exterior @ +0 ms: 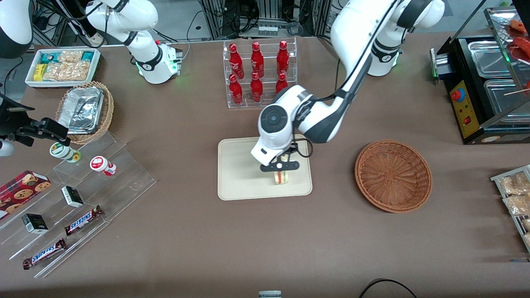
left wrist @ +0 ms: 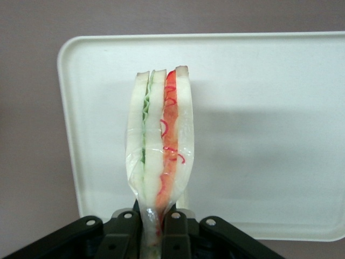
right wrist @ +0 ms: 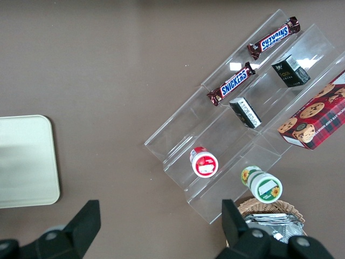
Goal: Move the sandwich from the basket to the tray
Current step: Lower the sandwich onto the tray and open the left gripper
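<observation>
My left gripper (exterior: 280, 174) hangs over the cream-beige tray (exterior: 236, 174), shut on the sandwich (exterior: 282, 178). The wrist view shows the clear-wrapped sandwich (left wrist: 160, 140) standing on edge, white bread with green and red filling, its narrow end pinched between my black fingers (left wrist: 175, 229) above the tray (left wrist: 269, 124). Whether it touches the tray surface I cannot tell. The reddish-brown wicker basket (exterior: 393, 175) sits beside the tray toward the working arm's end, with nothing in it.
A clear rack of red bottles (exterior: 258, 72) stands farther from the camera than the tray. A stepped acrylic display (exterior: 78, 194) with candy bars, a tan basket of foil trays (exterior: 85, 111) and a white snack bin (exterior: 63, 66) lie toward the parked arm's end. A black warmer (exterior: 484, 82) stands at the working arm's end.
</observation>
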Available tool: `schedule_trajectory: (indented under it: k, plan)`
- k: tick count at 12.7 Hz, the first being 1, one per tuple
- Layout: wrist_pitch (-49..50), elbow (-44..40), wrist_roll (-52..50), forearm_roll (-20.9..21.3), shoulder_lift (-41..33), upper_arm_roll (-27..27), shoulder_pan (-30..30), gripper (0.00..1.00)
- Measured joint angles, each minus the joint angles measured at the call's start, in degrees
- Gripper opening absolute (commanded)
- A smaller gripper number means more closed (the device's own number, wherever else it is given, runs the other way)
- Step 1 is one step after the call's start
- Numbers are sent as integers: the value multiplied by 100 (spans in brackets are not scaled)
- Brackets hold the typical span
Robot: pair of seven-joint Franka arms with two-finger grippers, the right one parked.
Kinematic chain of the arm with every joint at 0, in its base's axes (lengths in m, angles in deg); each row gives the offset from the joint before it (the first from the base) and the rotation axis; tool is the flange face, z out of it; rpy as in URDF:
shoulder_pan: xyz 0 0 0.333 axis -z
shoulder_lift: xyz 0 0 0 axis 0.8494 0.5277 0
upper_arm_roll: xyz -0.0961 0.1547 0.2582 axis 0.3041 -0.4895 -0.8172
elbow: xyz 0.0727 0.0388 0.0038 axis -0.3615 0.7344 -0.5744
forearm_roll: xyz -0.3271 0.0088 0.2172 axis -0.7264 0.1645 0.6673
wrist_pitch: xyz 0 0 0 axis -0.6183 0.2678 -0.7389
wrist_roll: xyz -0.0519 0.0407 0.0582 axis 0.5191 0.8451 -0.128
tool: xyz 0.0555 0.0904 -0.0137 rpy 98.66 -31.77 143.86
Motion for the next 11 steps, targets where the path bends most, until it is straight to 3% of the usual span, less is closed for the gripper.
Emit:
schedule_trajectory:
  k: [5,11]
  plan:
    - [-40,-811,-240,-131,723,43,149,0]
    - [-26,-874,-287,-268,803,77,159,0]
